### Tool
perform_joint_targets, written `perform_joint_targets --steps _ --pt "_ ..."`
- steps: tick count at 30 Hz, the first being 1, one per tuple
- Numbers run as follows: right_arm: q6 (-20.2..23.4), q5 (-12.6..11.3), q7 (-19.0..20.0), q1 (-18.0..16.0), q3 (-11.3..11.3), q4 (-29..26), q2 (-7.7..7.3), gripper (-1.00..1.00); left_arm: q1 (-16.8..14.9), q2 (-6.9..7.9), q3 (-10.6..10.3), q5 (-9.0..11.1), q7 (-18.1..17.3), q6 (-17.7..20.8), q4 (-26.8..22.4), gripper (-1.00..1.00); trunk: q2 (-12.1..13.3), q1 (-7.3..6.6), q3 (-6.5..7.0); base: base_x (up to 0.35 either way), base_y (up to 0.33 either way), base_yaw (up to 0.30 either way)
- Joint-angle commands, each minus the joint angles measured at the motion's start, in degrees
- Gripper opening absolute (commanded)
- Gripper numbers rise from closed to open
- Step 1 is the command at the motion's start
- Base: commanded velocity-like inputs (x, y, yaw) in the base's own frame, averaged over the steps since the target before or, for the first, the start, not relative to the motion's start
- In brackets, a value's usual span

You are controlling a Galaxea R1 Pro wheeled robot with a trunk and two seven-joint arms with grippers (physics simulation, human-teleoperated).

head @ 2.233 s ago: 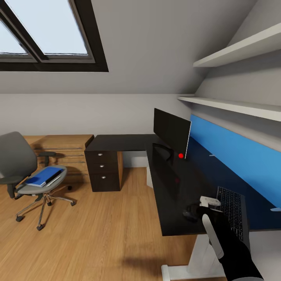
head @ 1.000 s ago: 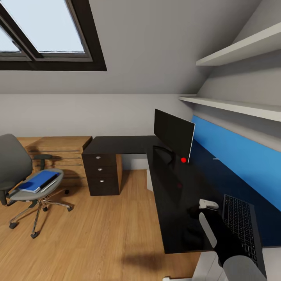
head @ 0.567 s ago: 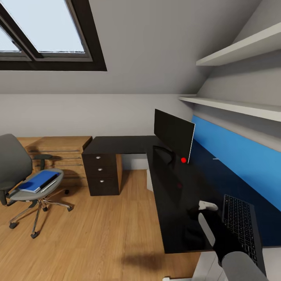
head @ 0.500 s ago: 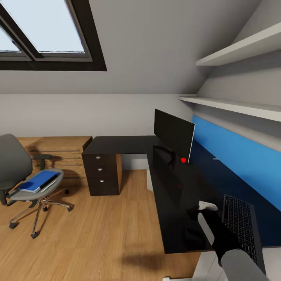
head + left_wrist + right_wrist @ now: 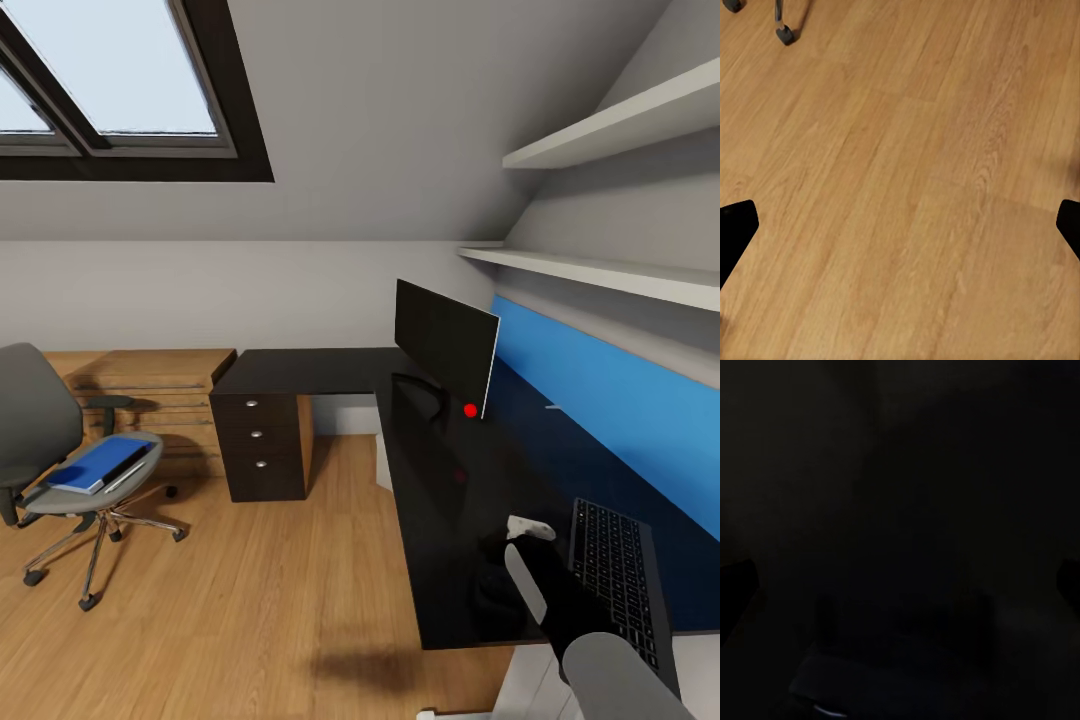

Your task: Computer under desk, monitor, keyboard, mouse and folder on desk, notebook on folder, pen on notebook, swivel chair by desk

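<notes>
Moved: right tool (image 5: 497,560) slid slightly nearer the tabletop (image 5: 440,500) edge; camera steady.
Right tool: beside keyboard (image 5: 610,575); grip state unclear.
Left tool: fingers spread above floor (image 5: 900,180).
Folder: folder (image 5: 98,464) on swivel chair (image 5: 60,450).
Monitor: monitor (image 5: 443,345) on tabletop.

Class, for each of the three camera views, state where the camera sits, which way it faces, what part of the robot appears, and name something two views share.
Head view: on the robot's head, facing forward and down at the desk, monitor and swivel chair; the right arm shows, its claw over the desk.
Left wrist view: near the left claw, facing down at the wooden floor; dark fingertips at both edges.
Right wrist view: near the right claw, close to a dark surface, too dim to read.
Shared: the wooden floor and a chair caster.
</notes>
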Motion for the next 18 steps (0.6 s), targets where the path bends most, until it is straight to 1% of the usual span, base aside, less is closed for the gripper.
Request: perform_joint_targets --steps 1,18 --pt "0.20 -0.63 -0.44 -0.03 0.06 -0.06 0.00 1.00 -0.03 -0.01 -0.01 0.52 -0.08 -0.28 0.01 1.00 -0.04 0.00 -0.07 0.000 0.000 0.000" --pt "0.76 -0.67 -0.04 -0.04 0.14 0.01 0.10 1.00 -0.05 0.00 -0.01 0.52 -0.07 -0.28 0.05 1.00 -0.04 0.00 -0.07 0.000 0.000 0.000"
